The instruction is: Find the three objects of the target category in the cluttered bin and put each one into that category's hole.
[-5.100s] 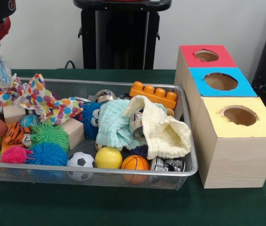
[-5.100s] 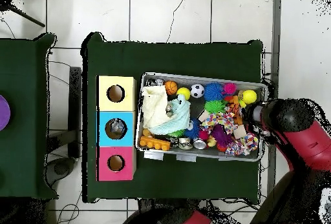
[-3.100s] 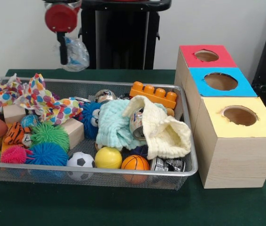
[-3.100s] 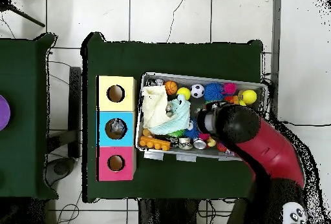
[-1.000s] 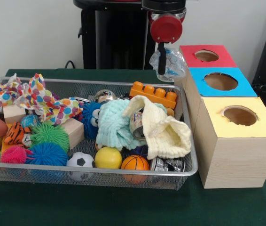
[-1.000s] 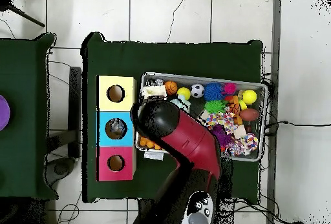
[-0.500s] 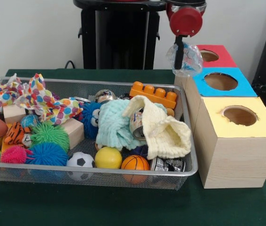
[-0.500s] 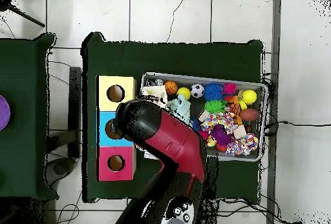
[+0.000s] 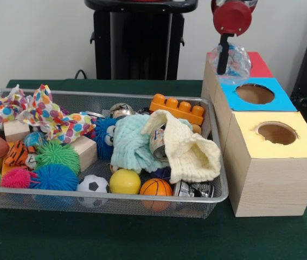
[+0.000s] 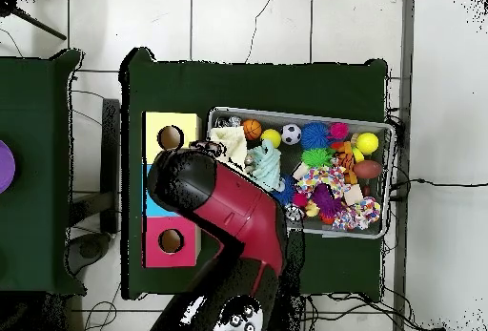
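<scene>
Green cloth covers the bench point(image 9: 142, 238), where the hand point(image 9: 224, 69) hangs closed on a crumpled clear plastic bag point(image 9: 235, 62) above the boxes, between the red hole's box point(image 9: 259, 66) and the blue hole point(image 9: 255, 93), right of the cluttered bin point(image 9: 213, 179). From overhead, the arm point(image 10: 219, 208) hides the blue box; release has not yet happened, and the tally of sorted items cannot be told.

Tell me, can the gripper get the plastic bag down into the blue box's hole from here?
Probably yes: the gripper holds the plastic bag beside the blue box's hole, which looks open and uncovered.
</scene>
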Action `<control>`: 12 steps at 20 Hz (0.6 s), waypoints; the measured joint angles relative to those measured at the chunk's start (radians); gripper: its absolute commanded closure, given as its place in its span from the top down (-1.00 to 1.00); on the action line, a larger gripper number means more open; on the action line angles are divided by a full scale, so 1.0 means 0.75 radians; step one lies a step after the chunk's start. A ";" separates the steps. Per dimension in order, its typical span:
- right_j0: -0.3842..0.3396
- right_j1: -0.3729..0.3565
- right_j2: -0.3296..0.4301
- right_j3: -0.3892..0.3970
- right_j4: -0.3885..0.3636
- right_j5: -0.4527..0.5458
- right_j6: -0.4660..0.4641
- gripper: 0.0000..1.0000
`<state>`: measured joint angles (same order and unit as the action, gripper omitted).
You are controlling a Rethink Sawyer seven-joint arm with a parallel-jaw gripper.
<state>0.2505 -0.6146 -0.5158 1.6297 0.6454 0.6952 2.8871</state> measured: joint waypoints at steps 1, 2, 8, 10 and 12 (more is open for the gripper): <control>0.004 0.005 -0.004 -0.005 0.003 0.003 0.017 -1.00; 0.006 0.010 -0.005 -0.009 0.004 0.003 0.030 -1.00; 0.007 0.035 -0.006 -0.031 0.007 0.004 0.078 -1.00; 0.007 0.051 -0.008 -0.047 0.007 0.004 0.091 -1.00; 0.007 0.062 -0.009 -0.062 0.007 0.004 0.094 -1.00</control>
<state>0.2559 -0.5683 -0.5226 1.5829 0.6509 0.6981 2.9573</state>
